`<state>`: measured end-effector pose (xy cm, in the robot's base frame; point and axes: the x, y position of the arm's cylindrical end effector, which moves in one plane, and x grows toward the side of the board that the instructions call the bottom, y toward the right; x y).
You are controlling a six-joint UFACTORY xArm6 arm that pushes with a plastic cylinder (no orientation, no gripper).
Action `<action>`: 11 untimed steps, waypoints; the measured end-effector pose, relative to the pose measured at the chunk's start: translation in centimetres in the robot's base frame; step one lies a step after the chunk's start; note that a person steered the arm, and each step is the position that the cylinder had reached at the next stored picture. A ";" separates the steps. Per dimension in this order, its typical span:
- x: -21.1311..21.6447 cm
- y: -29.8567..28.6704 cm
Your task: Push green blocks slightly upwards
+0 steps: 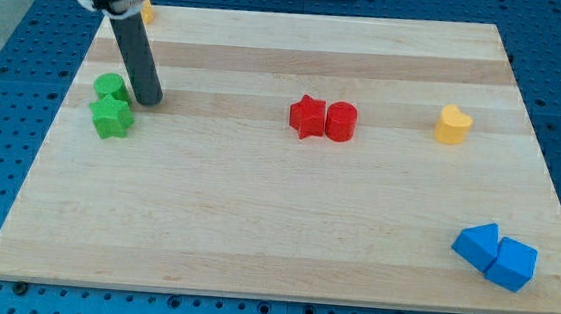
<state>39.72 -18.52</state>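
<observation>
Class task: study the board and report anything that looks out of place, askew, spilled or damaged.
Nothing looks damaged or spilled. One oddity: a yellow block at the view's top left is mostly hidden behind the arm. My tip stands just right of the green blocks.

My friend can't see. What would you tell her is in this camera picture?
My tip sits just right of two touching green blocks near the wooden board's left edge. A red star touches a red cylinder mid-board, a yellow block sits right, and two blue blocks lie bottom right.
</observation>
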 end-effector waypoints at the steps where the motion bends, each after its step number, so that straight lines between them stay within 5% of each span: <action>1: 4.2 0.4; 3: 7.8 -1.8; 11: 0.0 -5.2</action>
